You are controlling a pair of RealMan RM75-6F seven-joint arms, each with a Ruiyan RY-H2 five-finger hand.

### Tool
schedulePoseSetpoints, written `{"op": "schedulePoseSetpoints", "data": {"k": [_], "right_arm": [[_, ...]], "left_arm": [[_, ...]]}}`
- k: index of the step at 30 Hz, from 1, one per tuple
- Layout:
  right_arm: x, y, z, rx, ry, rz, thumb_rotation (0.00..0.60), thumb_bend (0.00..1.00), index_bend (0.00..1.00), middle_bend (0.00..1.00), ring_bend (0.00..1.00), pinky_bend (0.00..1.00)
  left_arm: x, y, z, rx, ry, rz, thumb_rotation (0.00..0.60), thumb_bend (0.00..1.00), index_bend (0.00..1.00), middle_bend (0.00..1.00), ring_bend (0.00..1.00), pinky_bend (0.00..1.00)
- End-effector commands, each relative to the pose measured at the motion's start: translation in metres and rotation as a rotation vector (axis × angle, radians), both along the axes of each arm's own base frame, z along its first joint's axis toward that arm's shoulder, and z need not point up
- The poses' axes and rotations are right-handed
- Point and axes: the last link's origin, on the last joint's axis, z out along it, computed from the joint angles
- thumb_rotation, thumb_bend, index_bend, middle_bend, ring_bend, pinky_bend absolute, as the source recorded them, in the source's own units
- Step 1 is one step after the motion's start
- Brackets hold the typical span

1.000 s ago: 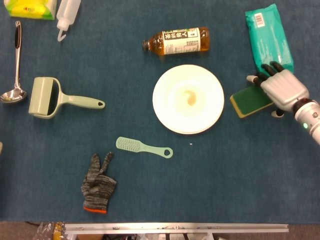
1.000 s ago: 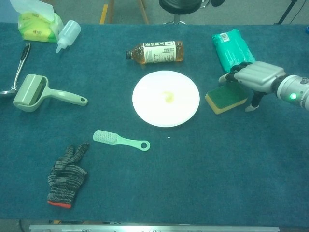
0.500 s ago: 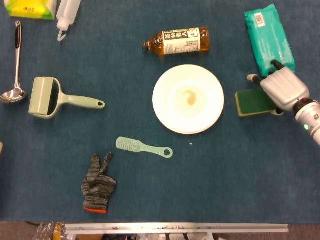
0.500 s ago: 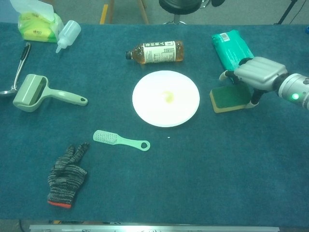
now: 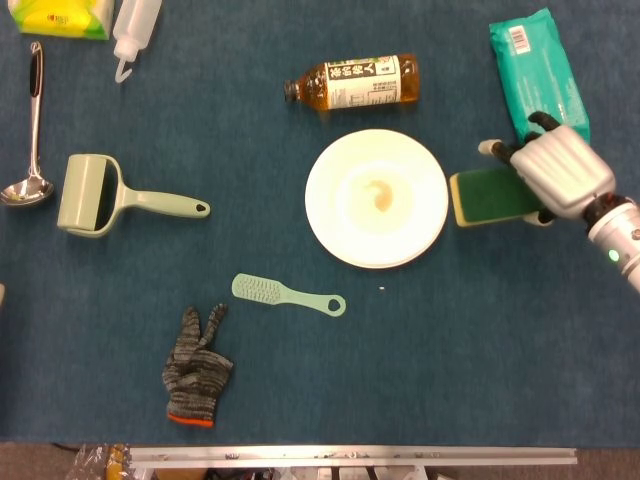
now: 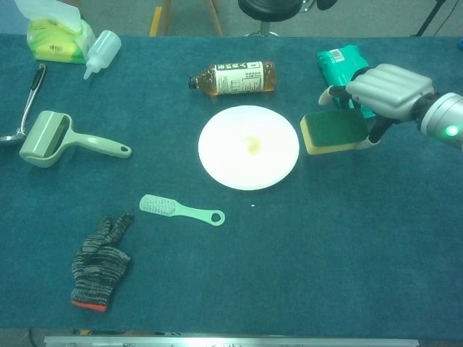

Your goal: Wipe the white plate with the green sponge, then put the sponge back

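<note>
The white plate (image 5: 340,170) (image 6: 224,155) lies mid-table with a small yellowish smear (image 5: 378,193) at its centre. Just right of its rim is the green sponge (image 5: 485,197) (image 6: 331,130) with a yellow underside, its left end almost at the plate's edge. My right hand (image 5: 562,172) (image 6: 387,88) grips the sponge's right end, fingers curled over the far side and thumb on the near side. Neither view shows my left hand.
A tea bottle (image 5: 352,82) lies behind the plate. A teal pack (image 5: 535,70) sits just behind my right hand. A green brush (image 5: 285,293) and grey glove (image 5: 196,368) lie in front left; a roller (image 5: 100,195), ladle (image 5: 30,140) and squeeze bottle (image 5: 133,30) are far left.
My right hand closed on the sponge and lifted it a little, close by the plate's right rim. The sponge straightened from tilted to level.
</note>
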Motion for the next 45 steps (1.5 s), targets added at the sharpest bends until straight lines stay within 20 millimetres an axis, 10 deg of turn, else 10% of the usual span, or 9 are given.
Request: {"op": "schedulePoseSetpoints", "data": {"k": [1,11,45], "right_arm": [[0.013,-0.007,0.008,-0.014,-0.032,-0.003,0.600,0.07,0.27,0.58,0.44,0.20],[0.050,-0.031,-0.003,0.029,-0.021,0.002,0.600,0.07,0.49,0.58,0.44,0.45],[0.146,-0.041,-0.088,0.135,0.475,0.034,0.600,0.13,0.52,0.61,0.47,0.46]], "left_arm": [[0.000,0.000,0.000,0.000,-0.002,-0.001,0.600,0.23,0.30,0.29,0.18,0.34],[-0.002,-0.001,0.001,0.009,-0.011,0.000,0.600,0.23,0.30,0.29,0.18,0.34],[-0.015,-0.009,0.002,0.031,-0.055,0.020,0.600,0.23,0.30,0.29,0.19,0.34]]}}
